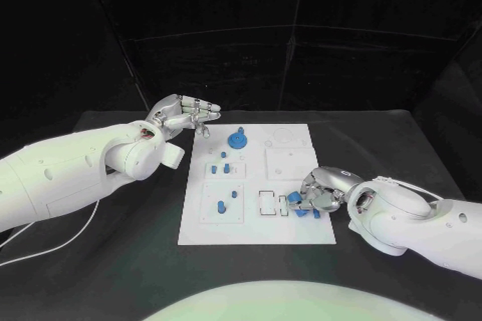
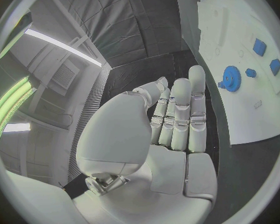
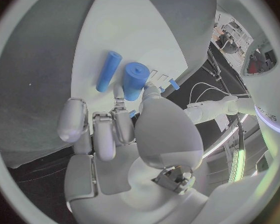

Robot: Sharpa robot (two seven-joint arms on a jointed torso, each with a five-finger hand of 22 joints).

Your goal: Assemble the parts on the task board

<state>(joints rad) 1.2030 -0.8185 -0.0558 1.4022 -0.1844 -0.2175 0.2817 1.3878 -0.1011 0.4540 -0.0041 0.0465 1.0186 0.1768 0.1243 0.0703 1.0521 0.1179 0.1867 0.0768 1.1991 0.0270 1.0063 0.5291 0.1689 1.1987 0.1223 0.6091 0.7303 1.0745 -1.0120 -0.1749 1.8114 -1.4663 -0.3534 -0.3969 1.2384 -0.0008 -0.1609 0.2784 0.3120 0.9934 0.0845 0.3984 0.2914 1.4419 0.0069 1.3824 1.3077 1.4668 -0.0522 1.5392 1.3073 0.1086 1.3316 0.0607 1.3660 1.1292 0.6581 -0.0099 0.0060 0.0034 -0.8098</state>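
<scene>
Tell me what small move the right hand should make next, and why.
Probably lift the short blue cylinder slightly off the white task board. The right hand seems to pinch it at the board's right edge, a longer blue rod lies close beside it, and the left hand is open, off the board.

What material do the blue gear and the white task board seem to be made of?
Blue gear: probably plastic, with a uniform matte colour and no metallic shine. Task board: looks like a white matte plastic or painted plate, flat and glare-free; which one is uncertain.
</scene>
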